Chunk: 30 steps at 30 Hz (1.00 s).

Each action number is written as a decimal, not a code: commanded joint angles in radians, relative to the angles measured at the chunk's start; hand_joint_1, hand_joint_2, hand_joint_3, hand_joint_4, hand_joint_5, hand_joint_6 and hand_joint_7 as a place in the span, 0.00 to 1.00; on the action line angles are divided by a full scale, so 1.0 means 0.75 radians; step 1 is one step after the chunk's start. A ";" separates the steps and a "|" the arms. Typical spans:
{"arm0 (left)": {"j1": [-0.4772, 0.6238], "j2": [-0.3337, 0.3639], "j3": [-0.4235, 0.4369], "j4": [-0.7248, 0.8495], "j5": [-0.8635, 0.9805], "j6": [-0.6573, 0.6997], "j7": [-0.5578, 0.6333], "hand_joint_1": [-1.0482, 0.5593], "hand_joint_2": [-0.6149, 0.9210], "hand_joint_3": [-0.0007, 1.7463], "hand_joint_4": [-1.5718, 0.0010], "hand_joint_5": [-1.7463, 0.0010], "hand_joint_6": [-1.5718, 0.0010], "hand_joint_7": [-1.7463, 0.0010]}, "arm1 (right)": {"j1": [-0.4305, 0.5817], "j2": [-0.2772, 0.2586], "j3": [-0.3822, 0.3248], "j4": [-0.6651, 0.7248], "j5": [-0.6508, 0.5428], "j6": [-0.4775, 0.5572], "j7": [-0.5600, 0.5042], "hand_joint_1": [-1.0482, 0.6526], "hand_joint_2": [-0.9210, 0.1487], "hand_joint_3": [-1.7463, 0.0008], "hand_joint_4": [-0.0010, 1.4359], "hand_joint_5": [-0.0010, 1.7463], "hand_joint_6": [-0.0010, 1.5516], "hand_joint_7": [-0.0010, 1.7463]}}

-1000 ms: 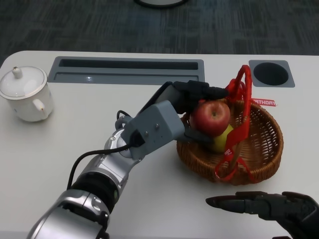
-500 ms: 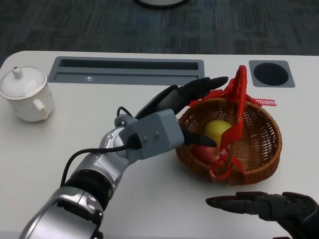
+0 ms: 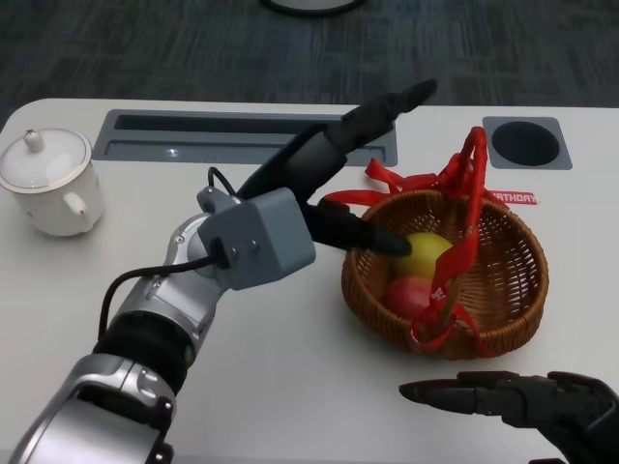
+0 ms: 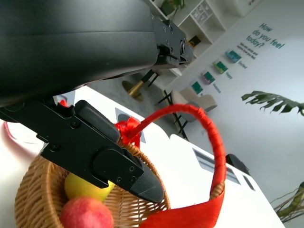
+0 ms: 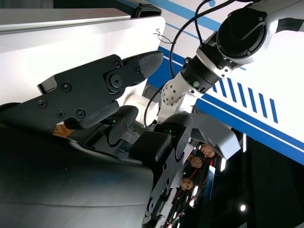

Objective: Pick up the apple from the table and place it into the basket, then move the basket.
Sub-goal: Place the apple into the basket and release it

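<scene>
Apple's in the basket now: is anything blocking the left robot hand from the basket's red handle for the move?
Nothing visible. The left robot hand is open above the basket rim, with the red handle just beside it and the apple lying low inside.

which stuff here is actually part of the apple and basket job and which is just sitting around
Part of the job:
- red apple, lying in the basket
- wicker basket with red ribbon handle
- left hand, holding nothing, above the basket's edge

Just lying about:
- yellow fruit in the basket
- white teapot
</scene>
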 commanded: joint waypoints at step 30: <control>1.023 0.369 0.207 -1.100 -0.420 0.037 -0.280 0.43 0.85 0.00 0.54 0.97 0.56 0.97 | -0.085 -0.123 -0.129 0.129 0.025 -0.178 -0.013 0.39 0.14 1.00 0.55 0.00 0.49 0.00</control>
